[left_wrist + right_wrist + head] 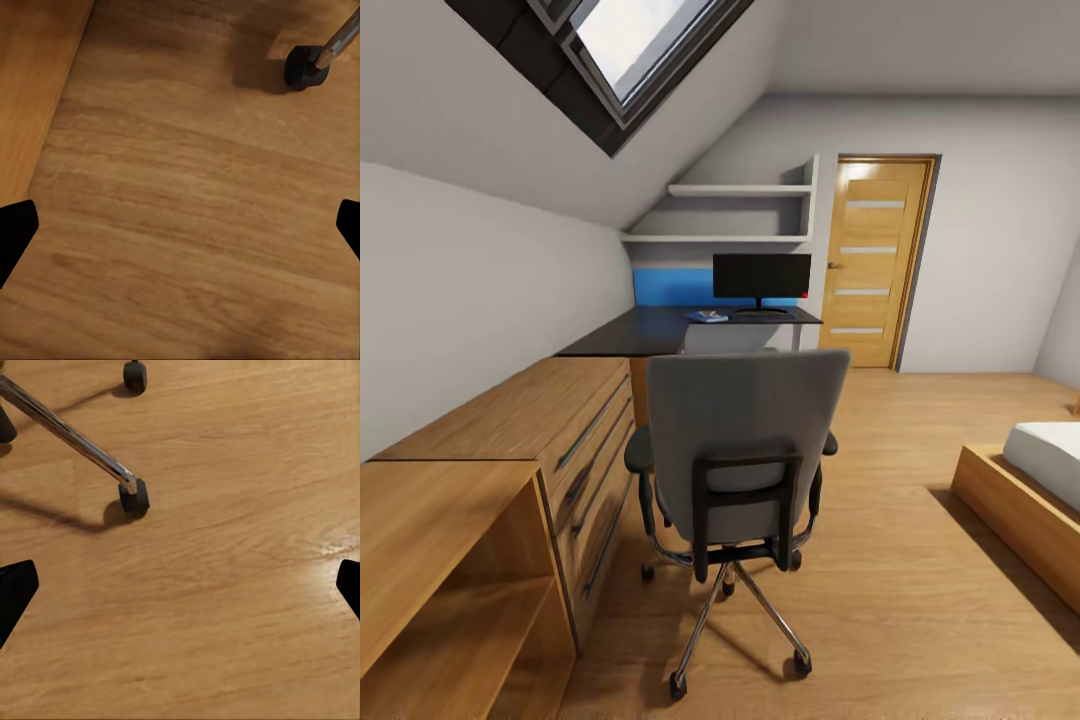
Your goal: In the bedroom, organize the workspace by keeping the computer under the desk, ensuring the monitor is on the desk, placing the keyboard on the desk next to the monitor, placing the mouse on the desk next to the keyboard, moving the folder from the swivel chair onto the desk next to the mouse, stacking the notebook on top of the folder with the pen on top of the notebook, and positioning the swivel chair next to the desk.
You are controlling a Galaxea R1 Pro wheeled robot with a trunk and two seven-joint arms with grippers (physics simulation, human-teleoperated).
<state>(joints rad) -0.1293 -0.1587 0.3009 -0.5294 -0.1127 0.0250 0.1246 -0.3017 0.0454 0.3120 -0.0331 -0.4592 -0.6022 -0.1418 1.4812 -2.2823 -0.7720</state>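
Head view: attic bedroom w/ wood floor (920, 600). Swivel chair (745, 440) stands near centre, grey back toward the camera, chrome star base on black casters, out on the floor short of the desk (650, 332). Desk w/ glossy black top sits far, in the corner under white shelves (735, 215). Monitor (761, 277) stands upright on the desk's far right part, screen dark, red dot at its lower right corner. Small blue flat item (707, 316) lies on the desktop just left of the monitor stand; too small to tell what it is. Light wooden drawer cabinet (550, 430) runs along the left wall, touching the desk's near end. Wooden door (875, 262) far right; bed corner (1030, 490) at right edge.

Left gripper (180, 232) hangs over bare floor, fingers spread wide, holding nothing; one chair caster (302, 66) near it.

Right gripper (180, 592) likewise spread wide & empty above the floor, w/ a chrome chair leg (67, 435) and casters nearby
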